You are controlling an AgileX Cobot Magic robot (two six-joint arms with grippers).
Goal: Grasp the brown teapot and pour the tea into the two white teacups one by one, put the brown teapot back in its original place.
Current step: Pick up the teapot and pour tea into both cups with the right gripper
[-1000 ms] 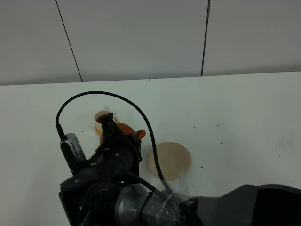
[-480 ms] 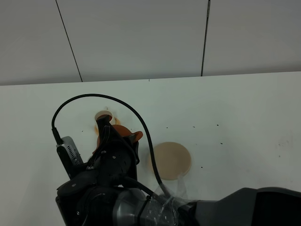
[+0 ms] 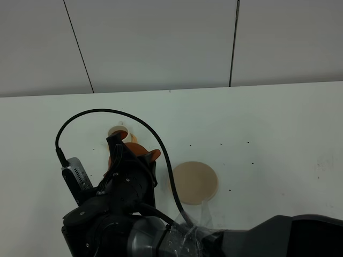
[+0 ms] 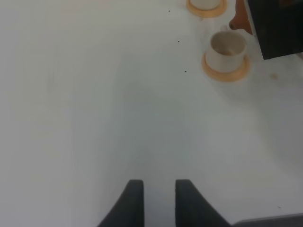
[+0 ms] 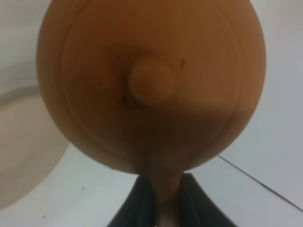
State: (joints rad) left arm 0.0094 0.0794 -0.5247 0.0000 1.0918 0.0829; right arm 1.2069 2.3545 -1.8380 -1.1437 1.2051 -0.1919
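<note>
The brown teapot fills the right wrist view from above, its knobbed lid showing. My right gripper is shut on its loop handle. In the high view the teapot hangs off the table at left of centre, mostly behind the black right gripper. One white teacup peeks out just behind it; the other is hidden there. The left wrist view shows both teacups on orange coasters, beside the teapot's edge. The beige disc lies bare. My left gripper hovers over bare table, fingers slightly apart, holding nothing.
The right arm's black bulk and its looping cable cover the front left of the white table. A grey panelled wall runs behind the table's far edge.
My right arm has barely moved the teapot, and the teacup behind it shows about as much as before. The beige disc has not moved.
</note>
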